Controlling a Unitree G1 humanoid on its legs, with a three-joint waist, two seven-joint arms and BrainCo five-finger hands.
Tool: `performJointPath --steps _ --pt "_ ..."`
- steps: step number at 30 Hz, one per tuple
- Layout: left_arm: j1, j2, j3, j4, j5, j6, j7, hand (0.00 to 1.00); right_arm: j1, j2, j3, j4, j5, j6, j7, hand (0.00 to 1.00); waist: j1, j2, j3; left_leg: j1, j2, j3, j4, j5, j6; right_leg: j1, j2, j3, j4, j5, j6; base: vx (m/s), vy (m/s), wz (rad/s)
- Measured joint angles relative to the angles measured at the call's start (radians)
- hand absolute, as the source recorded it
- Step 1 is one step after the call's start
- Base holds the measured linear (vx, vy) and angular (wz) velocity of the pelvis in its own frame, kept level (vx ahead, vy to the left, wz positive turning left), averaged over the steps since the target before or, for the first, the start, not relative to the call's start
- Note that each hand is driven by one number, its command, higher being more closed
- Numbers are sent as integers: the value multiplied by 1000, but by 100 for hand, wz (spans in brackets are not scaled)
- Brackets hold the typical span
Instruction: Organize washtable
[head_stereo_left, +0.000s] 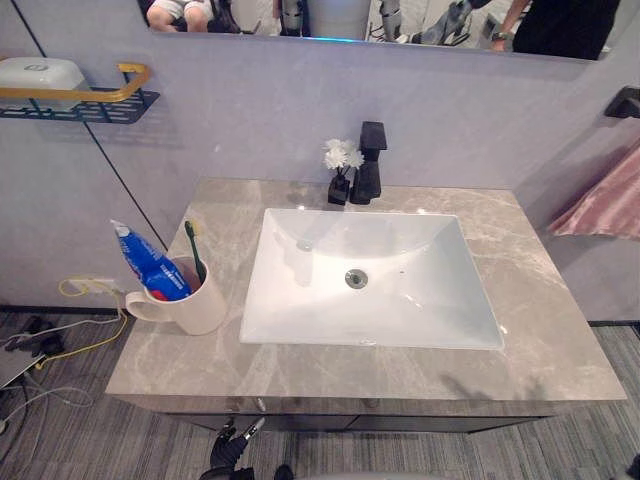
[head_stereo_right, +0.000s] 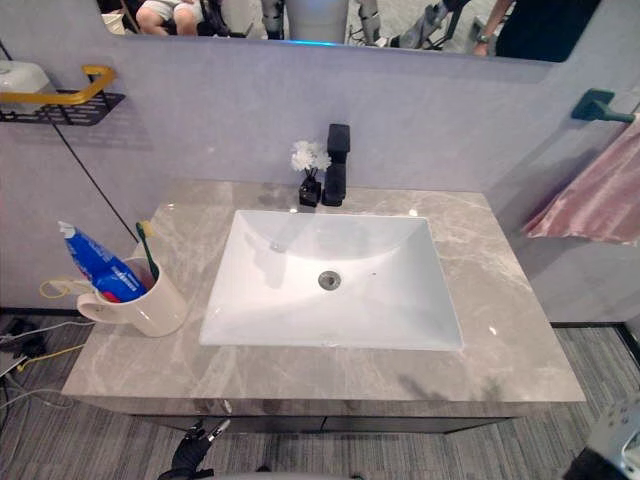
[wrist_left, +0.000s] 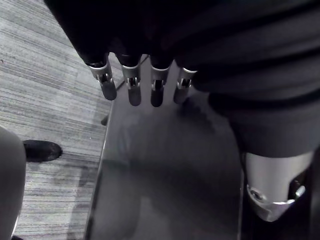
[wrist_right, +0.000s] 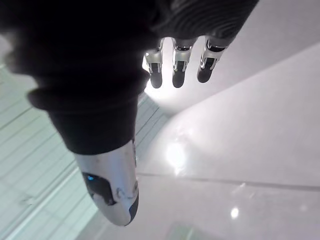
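A cream mug (head_stereo_left: 192, 300) stands on the grey marble washtable (head_stereo_left: 560, 330) at the left of the white sink (head_stereo_left: 370, 275). In the mug lean a blue toothpaste tube (head_stereo_left: 150, 263) and a green toothbrush (head_stereo_left: 195, 250). A black tap (head_stereo_left: 368, 165) and a small black vase of white flowers (head_stereo_left: 342, 170) stand behind the sink. My left hand (wrist_left: 132, 82) hangs low with straight fingers beside a dark panel, holding nothing. My right hand (wrist_right: 177, 62) is turned upward with relaxed fingers and holds nothing, near a pale glossy surface.
A black wall shelf with a gold rail (head_stereo_left: 85, 98) holds a white dish at the upper left. A pink towel (head_stereo_left: 610, 195) hangs from a hook at the right. A mirror (head_stereo_left: 400, 25) runs along the top. A dark shoe (wrist_left: 42, 150) rests on the floor.
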Motion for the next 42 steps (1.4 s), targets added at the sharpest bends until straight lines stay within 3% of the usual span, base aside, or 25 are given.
performJointPath --steps 4,10,16,19,23,26,30,33,38,42 --pt "-4 -32 73 -2 0 9 -20 0 76 145 2 14 -44 60 -51 0 0 8 -9 6 3 15 0 0 0 1 -3 -14 1 -3 -3 -11 12 -7" --pt "-3 -60 158 -5 -5 24 -16 0 150 325 70 48 -45 102 -110 0 4 11 -19 19 24 51 32 -24 -4 10 -14 -87 36 -22 -1 -8 -6 -12" --pt "4 -68 169 -2 -23 43 -12 0 165 343 194 112 -81 163 -122 0 8 25 -20 15 32 95 78 -57 -2 10 -35 -113 80 -18 1 11 20 -17" --pt "-2 -70 166 -2 -25 45 -12 0 208 346 263 207 -92 184 -99 0 30 26 -19 22 31 105 72 -62 -2 9 -43 -110 99 -23 7 8 35 -3" --pt "-1 -74 165 -1 -47 58 -9 0 217 344 289 388 -88 194 -78 0 34 34 -13 37 28 139 69 -70 1 11 -59 -105 123 -33 19 24 46 -3" --pt "-2 -73 156 -1 -70 65 2 0 234 340 322 525 -71 206 -27 0 31 39 -4 50 25 162 63 -70 0 16 -69 -105 133 -36 22 19 32 -1" --pt "-3 -74 141 -1 -82 66 6 0 254 333 375 693 -83 266 50 0 37 48 12 69 19 174 44 -74 -6 28 -74 -106 133 -37 24 0 0 0" --pt "-5 -73 127 -1 -82 65 6 0 278 333 375 746 -92 269 77 0 55 51 14 76 16 175 37 -74 -6 33 -77 -109 133 -40 29 23 9 3" --pt "-3 -72 127 -1 -95 59 10 0 285 333 381 899 -92 273 120 0 59 48 28 98 10 172 17 -63 -12 44 -78 -113 131 -46 37 46 2 2" --pt "-4 -69 127 0 -102 56 8 0 277 331 418 995 -92 307 166 0 58 47 42 111 8 158 5 -60 -17 62 -78 -128 126 -50 42 31 -10 9"
